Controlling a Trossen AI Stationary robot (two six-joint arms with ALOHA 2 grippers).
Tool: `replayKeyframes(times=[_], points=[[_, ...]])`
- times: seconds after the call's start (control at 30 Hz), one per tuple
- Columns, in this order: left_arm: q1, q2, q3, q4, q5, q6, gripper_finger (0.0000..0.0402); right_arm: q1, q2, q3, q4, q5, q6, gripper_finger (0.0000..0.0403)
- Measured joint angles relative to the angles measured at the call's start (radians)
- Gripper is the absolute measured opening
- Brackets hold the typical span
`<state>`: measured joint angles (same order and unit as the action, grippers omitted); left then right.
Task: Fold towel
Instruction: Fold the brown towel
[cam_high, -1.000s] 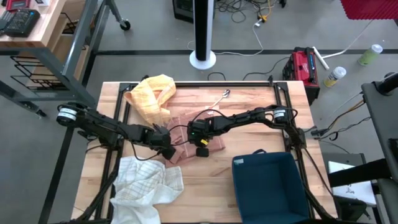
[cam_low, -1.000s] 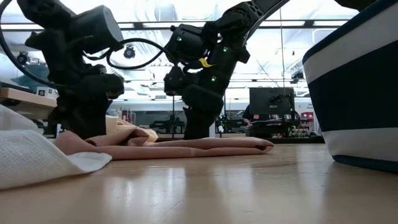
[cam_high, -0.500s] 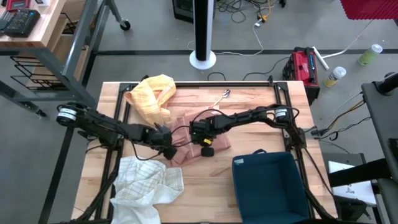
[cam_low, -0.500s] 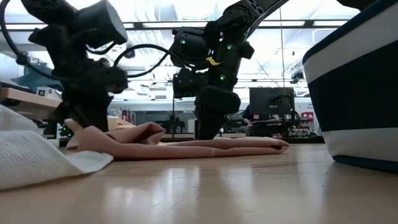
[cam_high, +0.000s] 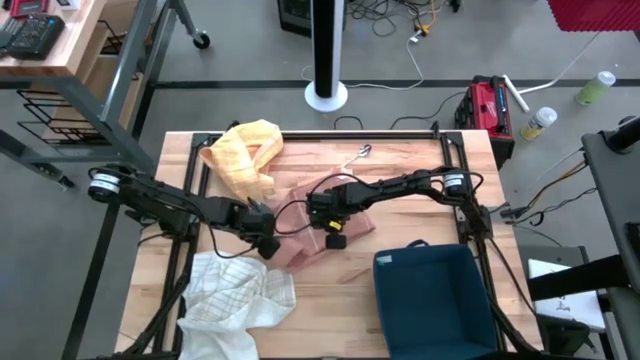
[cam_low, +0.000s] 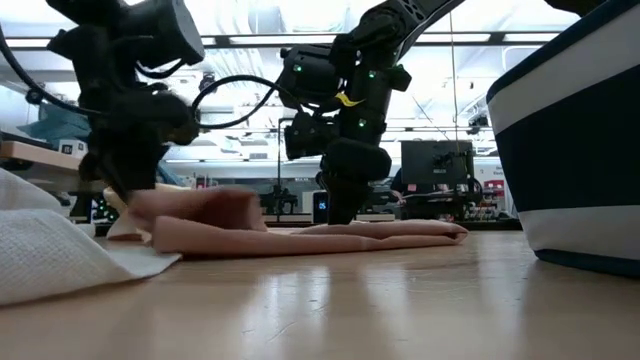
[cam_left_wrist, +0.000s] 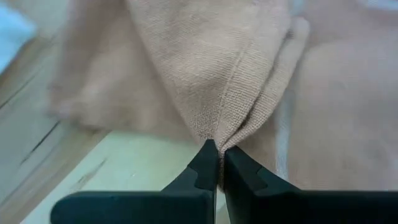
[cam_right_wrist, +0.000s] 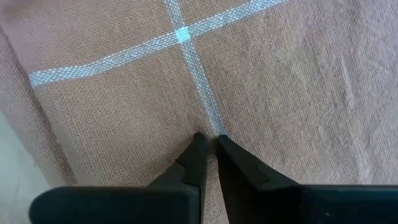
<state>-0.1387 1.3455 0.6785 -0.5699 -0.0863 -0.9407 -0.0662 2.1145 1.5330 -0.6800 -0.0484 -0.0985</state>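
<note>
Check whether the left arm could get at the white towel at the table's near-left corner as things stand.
Probably yes, but not right away: the white towel lies just beside the left gripper with nothing between them, yet that gripper is shut on the pink towel and would have to let go first.

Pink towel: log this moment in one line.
left tool shut on pink towel edge | right tool shut on pink towel | fold unfinished

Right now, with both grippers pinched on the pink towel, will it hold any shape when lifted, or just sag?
Probably sag: the pink towel bunches into soft folds at the left gripper. It looks thin and light, lying nearly flat under the right gripper. The woven surface should resist slipping, though each pinch holds little cloth.
</note>
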Motion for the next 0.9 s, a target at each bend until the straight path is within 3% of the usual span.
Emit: replayKeyframes(times=[0.23,0.7,0.9], points=[[0.0,-0.001,-0.001,-0.05,-0.001,-0.012,0.0014,0.002,-0.001,0.0,-0.002,0.0,-0.001,0.0029],[0.0,-0.017,-0.002,-0.036,0.047,-0.017,0.0102,0.002,-0.012,0.0,0.016,0.0,0.021,0.002],[-0.001,-0.041,-0.002,0.028,0.006,0.077,0.0125,0.002,-0.049,0.001,0.067,-0.001,0.002,0.002]])
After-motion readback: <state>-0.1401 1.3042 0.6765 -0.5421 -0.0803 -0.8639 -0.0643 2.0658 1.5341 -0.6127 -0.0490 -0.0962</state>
